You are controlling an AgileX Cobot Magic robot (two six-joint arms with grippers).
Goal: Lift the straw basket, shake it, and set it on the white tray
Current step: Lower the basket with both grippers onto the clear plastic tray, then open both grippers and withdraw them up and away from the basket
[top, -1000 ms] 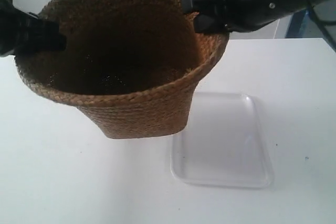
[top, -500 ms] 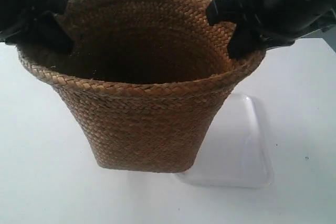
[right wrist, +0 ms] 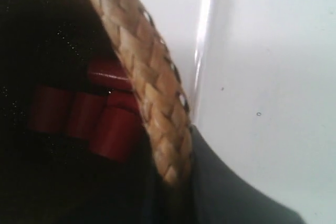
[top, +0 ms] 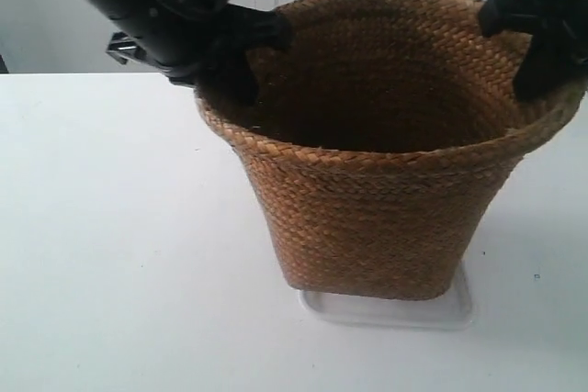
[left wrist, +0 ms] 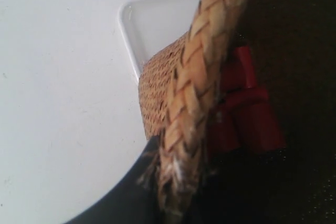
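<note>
I saw the straw basket (top: 377, 218) over the white tray (top: 395, 314), right of the tabletop (top: 119, 254) centre; the tray's near edge showed in front of its base.

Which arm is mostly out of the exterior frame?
The arm at the exterior view's right: only its gripper shows, on the straw basket's rim; the other arm shows its forearm too.

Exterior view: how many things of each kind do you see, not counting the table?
basket: 1
tray: 1
grippers: 2 (gripper at view's left, gripper at view's right)
Total: 4
</note>
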